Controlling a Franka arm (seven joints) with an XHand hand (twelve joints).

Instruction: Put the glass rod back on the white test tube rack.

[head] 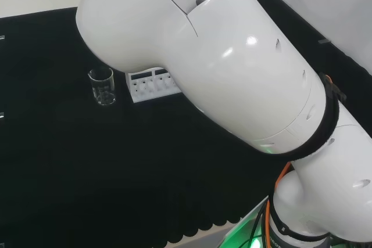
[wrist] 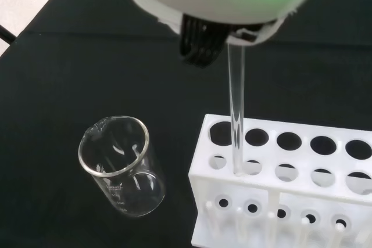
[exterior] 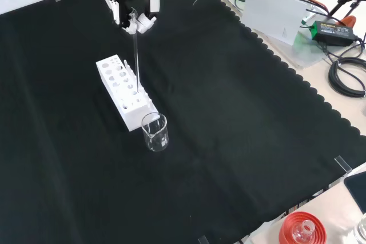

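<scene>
The hand (exterior: 132, 5) pinches the top of the glass rod (exterior: 136, 64), fingers curled on it. The rod hangs nearly upright from the hand toward 6 o'clock in the front view, its lower tip still just above the white test tube rack (exterior: 123, 88) near the rack's end that faces the beaker (exterior: 155, 132). The beaker stands just beside that end, at about 5 o'clock from the rack. Elsewhere around the rack the desk (exterior: 240, 118) lies open, so I judge a straight lowering along the rod's axis has room.

My bench's black cloth (exterior: 240, 141) carries the white test tube rack (exterior: 123, 92); a glass beaker (exterior: 155, 132) stands just beside it.
</scene>
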